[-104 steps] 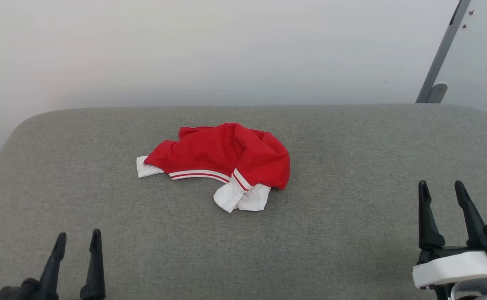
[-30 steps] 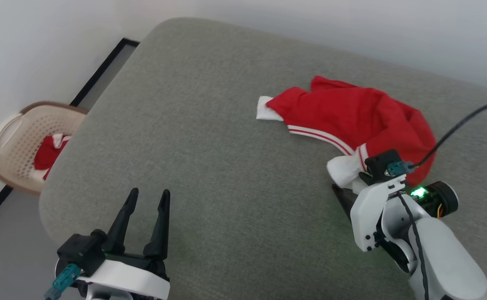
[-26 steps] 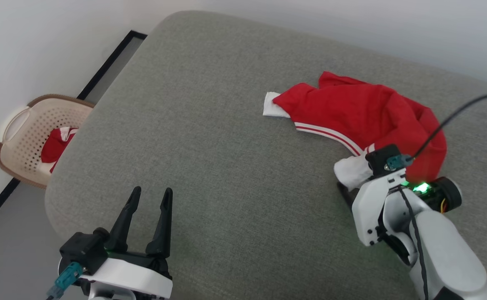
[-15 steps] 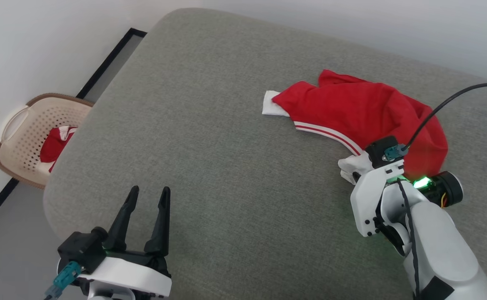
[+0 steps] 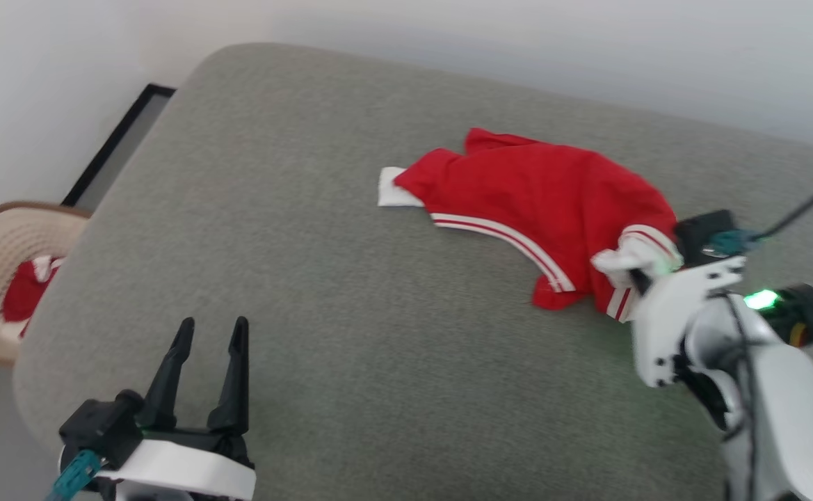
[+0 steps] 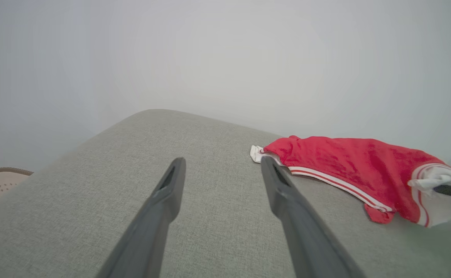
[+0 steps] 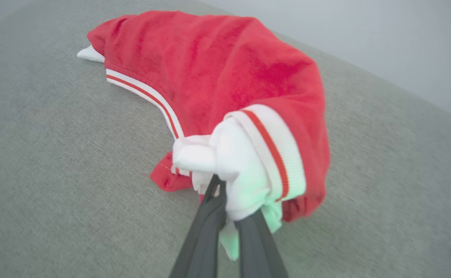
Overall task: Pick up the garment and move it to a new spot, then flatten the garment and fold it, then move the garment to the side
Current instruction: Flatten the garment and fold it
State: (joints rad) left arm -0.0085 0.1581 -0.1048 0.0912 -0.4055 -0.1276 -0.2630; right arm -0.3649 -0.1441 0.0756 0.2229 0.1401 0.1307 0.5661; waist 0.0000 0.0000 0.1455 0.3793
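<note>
Seemingly the right end effector [image 7: 225,210] grips the one garment [image 7: 217,65].

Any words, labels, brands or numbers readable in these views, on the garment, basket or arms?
None readable. The garment shows only red-and-white stripe bands, no print or tag. The basket and the right gripper, jaws shut on the white sleeve end, bear no visible markings.

Left end effector [image 5: 214,321] fingers apart, hovering; right end effector [image 7: 227,208] pinching garment [image 7: 217,65].
</note>
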